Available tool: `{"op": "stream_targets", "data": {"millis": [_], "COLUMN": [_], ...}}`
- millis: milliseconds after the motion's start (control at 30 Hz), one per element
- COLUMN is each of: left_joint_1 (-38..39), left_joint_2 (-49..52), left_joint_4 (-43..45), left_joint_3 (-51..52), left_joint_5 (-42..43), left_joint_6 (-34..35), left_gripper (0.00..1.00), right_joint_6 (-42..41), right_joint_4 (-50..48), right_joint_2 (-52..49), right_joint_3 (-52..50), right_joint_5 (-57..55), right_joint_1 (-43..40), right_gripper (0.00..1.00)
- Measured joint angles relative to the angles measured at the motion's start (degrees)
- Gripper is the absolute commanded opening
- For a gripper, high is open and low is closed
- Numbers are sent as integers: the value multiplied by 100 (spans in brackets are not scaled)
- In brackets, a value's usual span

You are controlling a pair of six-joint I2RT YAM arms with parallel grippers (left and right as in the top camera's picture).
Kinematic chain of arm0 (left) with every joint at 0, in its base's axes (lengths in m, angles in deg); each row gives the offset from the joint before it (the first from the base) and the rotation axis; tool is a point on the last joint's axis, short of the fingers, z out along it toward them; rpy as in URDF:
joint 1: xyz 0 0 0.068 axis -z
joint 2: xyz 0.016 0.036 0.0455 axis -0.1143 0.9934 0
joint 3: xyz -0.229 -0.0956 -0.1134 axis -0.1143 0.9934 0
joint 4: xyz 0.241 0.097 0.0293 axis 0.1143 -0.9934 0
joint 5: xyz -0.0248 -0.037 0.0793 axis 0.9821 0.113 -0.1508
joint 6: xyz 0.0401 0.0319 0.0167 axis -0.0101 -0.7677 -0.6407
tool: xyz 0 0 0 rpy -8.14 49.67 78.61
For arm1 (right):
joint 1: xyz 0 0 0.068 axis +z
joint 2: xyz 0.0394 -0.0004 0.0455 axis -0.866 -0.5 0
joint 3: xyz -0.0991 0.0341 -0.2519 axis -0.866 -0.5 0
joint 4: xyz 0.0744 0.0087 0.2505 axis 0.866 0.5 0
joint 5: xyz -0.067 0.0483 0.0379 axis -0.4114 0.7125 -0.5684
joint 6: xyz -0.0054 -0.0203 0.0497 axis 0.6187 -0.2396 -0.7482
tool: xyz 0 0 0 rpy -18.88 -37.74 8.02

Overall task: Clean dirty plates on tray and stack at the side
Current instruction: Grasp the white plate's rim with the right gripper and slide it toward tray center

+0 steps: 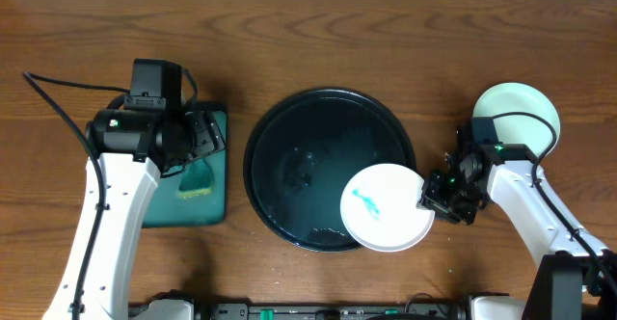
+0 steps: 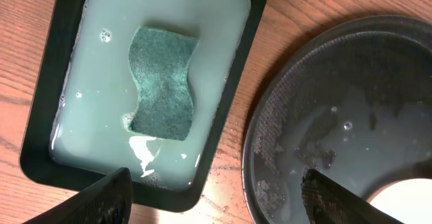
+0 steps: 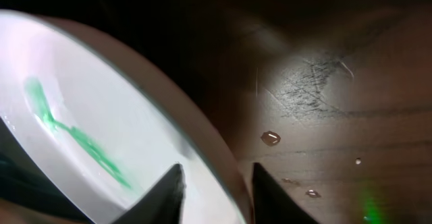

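Note:
The round black tray sits mid-table, wet with suds, and also shows in the left wrist view. A white plate with a teal smear rests on the tray's lower right rim. My right gripper is closing on the plate's right edge. In the right wrist view, the fingers straddle the plate's rim. A pale mint-green plate lies on the table at the far right, beside the right arm. My left gripper is open and empty, and its fingers hover near the dark green tray's right edge.
A dark green rectangular tray of cloudy water stands left of the black tray and holds a green sponge. Its rim also shows in the left wrist view. Water drops lie on the wooden table near the right gripper.

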Motion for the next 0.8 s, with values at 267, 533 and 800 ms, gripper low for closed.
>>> {"op": "stream_targets", "data": {"millis": [267,533,800], "left_joint_1": [0,0,0], "left_joint_2": [0,0,0], "left_joint_4": [0,0,0], "left_joint_3": [0,0,0], "left_joint_5": [0,0,2], "left_joint_6": [-2,-2,-2], "left_gripper": [80,80,80], "right_joint_6": [-90,-131,-293], "right_joint_4": [-251,-424,-796], "right_joint_2": [0,-2,-7], "right_joint_3": [0,-44,-407], "right_joint_5": [4,4,37], "right_joint_1": [2,2,2], "right_gripper": [27,28,1]}}
